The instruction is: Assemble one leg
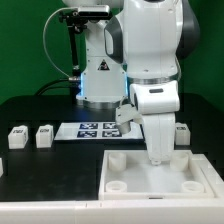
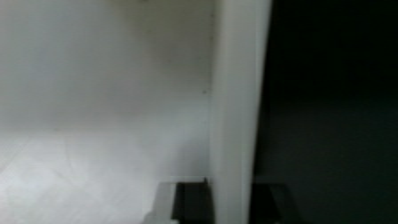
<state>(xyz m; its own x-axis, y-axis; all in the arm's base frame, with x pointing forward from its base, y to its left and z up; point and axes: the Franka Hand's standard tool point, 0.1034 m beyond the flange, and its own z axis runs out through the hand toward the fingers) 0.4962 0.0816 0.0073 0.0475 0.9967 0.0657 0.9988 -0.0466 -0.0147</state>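
Observation:
Three small white legs with marker tags stand on the black table in the exterior view: two at the left [image 1: 17, 137] [image 1: 44, 134] and one at the right [image 1: 181, 131]. My gripper [image 1: 158, 157] is down at the far rim of the wide white square piece [image 1: 130, 178] with round corner sockets, far from the left legs. In the wrist view my gripper [image 2: 231, 206] straddles that piece's upright white rim [image 2: 237, 90]. A dark finger [image 2: 191, 206] sits tight against each side, shut on the rim. No leg shows in the wrist view.
The marker board [image 1: 84, 130] lies behind the square piece, in front of the robot base [image 1: 100, 85]. The white table edge runs along the front. A green wall stands behind.

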